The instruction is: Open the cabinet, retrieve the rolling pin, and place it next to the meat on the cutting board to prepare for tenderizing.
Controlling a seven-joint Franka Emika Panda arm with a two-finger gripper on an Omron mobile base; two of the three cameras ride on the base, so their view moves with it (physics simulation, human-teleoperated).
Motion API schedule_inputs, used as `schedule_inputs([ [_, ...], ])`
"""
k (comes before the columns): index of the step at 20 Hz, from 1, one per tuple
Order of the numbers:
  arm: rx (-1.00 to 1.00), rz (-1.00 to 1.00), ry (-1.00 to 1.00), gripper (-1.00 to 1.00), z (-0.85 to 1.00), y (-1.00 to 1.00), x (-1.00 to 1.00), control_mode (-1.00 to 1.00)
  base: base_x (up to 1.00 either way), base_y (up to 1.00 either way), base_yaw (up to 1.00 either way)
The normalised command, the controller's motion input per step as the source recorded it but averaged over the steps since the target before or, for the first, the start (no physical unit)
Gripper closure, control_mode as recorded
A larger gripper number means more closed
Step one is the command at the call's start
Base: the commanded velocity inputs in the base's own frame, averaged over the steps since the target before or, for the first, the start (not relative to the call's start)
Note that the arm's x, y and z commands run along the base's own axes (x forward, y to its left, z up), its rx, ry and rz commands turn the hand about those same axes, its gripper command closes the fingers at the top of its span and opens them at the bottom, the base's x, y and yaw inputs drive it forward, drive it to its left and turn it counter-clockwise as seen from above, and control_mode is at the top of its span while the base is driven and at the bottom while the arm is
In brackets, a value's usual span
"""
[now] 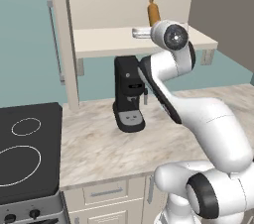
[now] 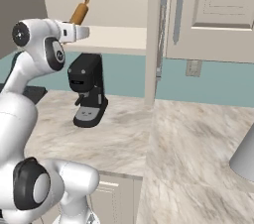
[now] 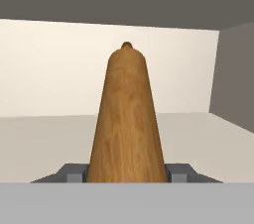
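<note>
The cabinet [image 1: 124,0] stands open, its beige inside and shelf [image 1: 109,42] in plain sight. My gripper [image 3: 126,174] reaches in over that shelf and is shut on the rolling pin [image 3: 126,119], an orange-brown wooden cylinder standing between both fingertips [image 3: 74,174] and pointing up. From the base views the rolling pin [image 1: 154,12] [image 2: 79,12] sticks up at a slant just past the white hand [image 2: 74,32]. One cabinet door [image 2: 213,10] with a grey bar handle [image 2: 178,5] is shut at the right. The cutting board and the meat are out of view.
A black coffee machine [image 1: 128,94] [image 2: 88,91] stands on the marble counter [image 1: 99,148] right under the cabinet. A black stovetop [image 1: 27,148] lies at the left. A grey object [image 2: 245,158] sits on the counter at the far right. An open door [image 1: 62,34] hangs edge-on.
</note>
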Motion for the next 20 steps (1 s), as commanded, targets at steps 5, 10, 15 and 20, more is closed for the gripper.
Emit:
schedule_inputs([
  [5,0.01,0.0,0.0,1.0,0.42,0.0,-0.74,-1.0,0.0,0.0,0.0],
  [10,0.01,0.0,0.0,1.0,0.06,0.0,-0.88,-1.0,0.0,0.0,0.0],
  [15,0.01,0.0,0.0,1.0,-0.07,0.0,-1.0,-1.0,0.0,0.0,0.0],
  [20,0.04,0.0,0.0,1.0,-0.13,0.0,-1.0,-1.0,0.0,0.0,0.0],
])
